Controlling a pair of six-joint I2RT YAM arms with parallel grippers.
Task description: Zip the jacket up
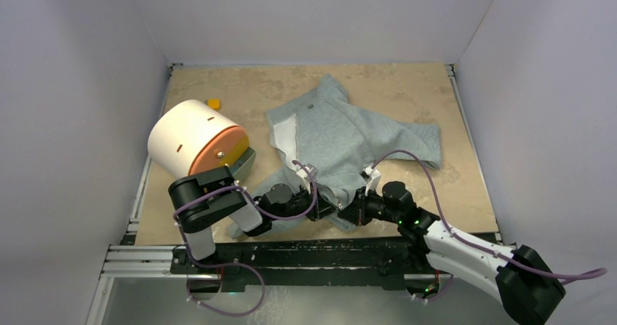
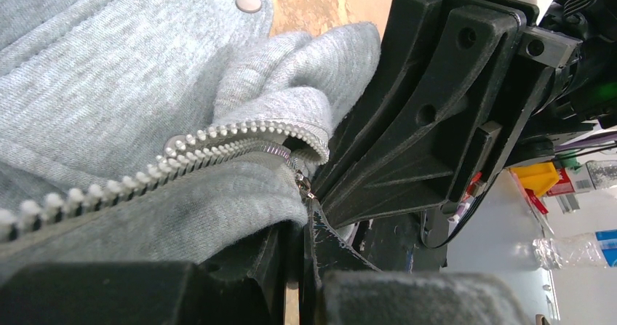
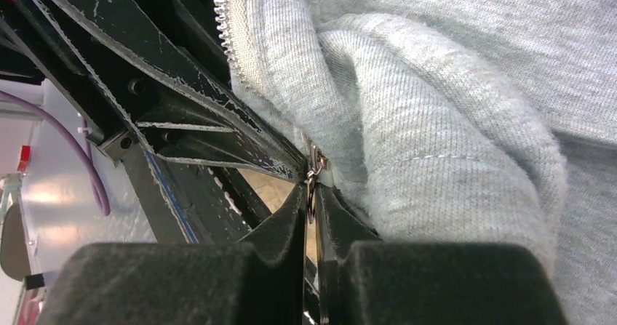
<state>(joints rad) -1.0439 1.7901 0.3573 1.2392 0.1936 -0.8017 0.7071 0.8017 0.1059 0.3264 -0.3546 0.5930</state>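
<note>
The jacket point(image 1: 342, 139) lay on the table point(image 1: 407, 92) just past centre, with its hem point(image 2: 218, 216) toward 6 o'clock at the arm bases, one sleeve point(image 1: 415, 142) spread toward 3 o'clock and its upper part toward 12 o'clock. The fabric was a soft, light knit that bunched into folds at the hem. It should be expected to drag, stretch and lift off the table under any pull rather than resist it. The cloth offered no stiffness of its own, so one side needed to be anchored while the slider travelled. The rigid take-hold points were the small metal zipper pull point(image 3: 313, 166) and the row of zipper teeth point(image 2: 182, 150). The pull was thin and smooth and was judged liable to slip from a loose pinch. The left claw point(image 2: 300, 230) was closed, clamping the hem fabric directly beside the bottom end of the teeth at the 6 o'clock edge of the garment. The right claw point(image 3: 311, 203) faced it tip to tip, its fingers drawn almost together, with the pull tab pinched between their tips and the folded cloth resting against the finger at its 3 o'clock side. The teeth above the slider stood unmeshed, so zipping was judged not yet begun.
</note>
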